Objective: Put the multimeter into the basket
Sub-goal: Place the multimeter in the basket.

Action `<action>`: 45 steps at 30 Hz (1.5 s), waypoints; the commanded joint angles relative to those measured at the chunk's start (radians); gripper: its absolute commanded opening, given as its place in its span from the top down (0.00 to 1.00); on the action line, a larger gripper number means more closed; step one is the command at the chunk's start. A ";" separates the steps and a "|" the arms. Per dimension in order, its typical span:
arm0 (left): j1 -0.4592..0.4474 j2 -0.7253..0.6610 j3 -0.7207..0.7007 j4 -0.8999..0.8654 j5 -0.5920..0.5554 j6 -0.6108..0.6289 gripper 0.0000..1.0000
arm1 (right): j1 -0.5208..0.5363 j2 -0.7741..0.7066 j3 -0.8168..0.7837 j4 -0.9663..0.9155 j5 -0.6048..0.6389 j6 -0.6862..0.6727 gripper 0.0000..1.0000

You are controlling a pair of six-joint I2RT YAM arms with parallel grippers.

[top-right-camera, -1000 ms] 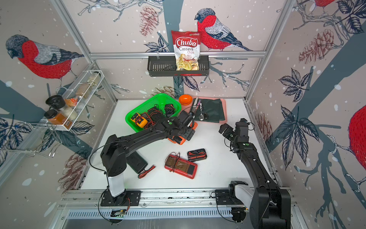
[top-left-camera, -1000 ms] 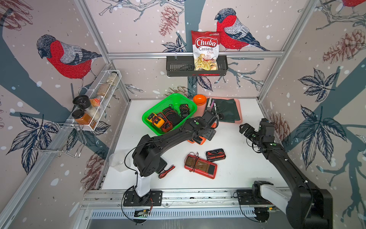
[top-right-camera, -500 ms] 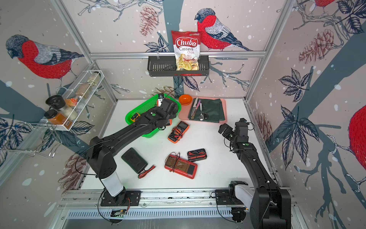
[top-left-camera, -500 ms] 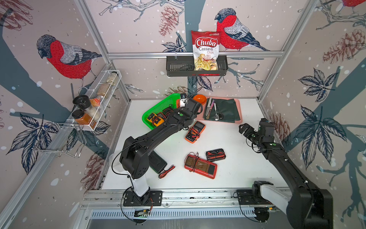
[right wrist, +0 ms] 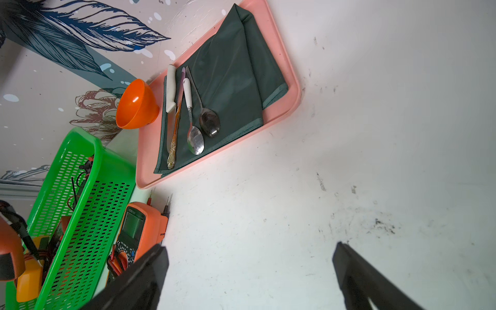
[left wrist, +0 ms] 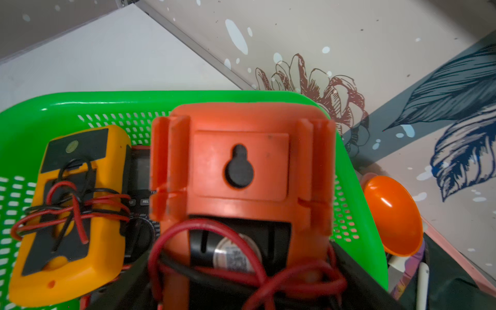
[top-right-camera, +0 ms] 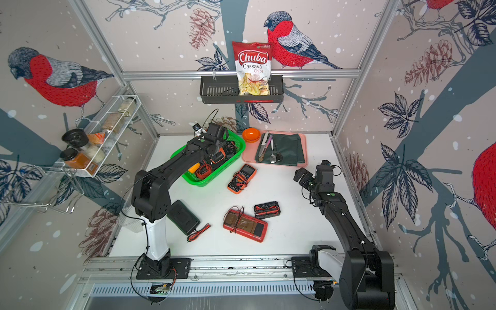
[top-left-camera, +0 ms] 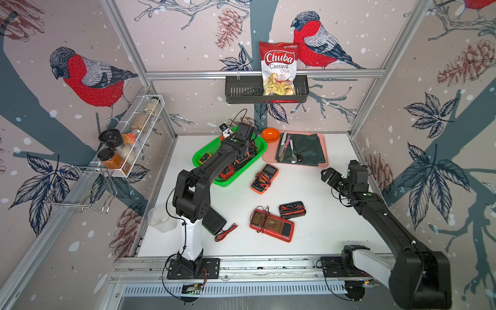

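Left jaws are gripping the orange multimeter (left wrist: 214, 150) across its width, directly above the basket (left wrist: 107, 98); right jaws are hanging wide open, empty.

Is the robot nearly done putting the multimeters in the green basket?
Not yet. Done: a yellow multimeter lies in the basket. In hand: the left fingers hold an orange-backed multimeter over it. Left on the table: an orange multimeter, a red multimeter, a small black multimeter and a bigger black multimeter.
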 commanded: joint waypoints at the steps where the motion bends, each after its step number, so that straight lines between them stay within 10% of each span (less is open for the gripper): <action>1: 0.016 0.056 0.079 -0.030 -0.002 -0.069 1.00 | 0.010 0.008 0.002 0.042 -0.002 -0.005 0.00; 28: 0.087 0.253 0.168 -0.129 0.036 -0.119 0.98 | 0.042 0.038 -0.014 0.071 -0.001 0.007 0.00; 34: 0.094 0.299 0.200 -0.142 0.070 -0.104 0.62 | 0.048 0.036 -0.010 0.069 -0.001 0.008 0.00; 39: 0.094 0.294 0.202 -0.143 0.074 -0.093 0.03 | 0.048 0.033 -0.004 0.061 0.007 0.003 0.00; 45: 0.092 0.246 0.201 -0.151 0.073 -0.076 0.03 | 0.053 0.030 0.008 0.050 0.011 -0.011 0.00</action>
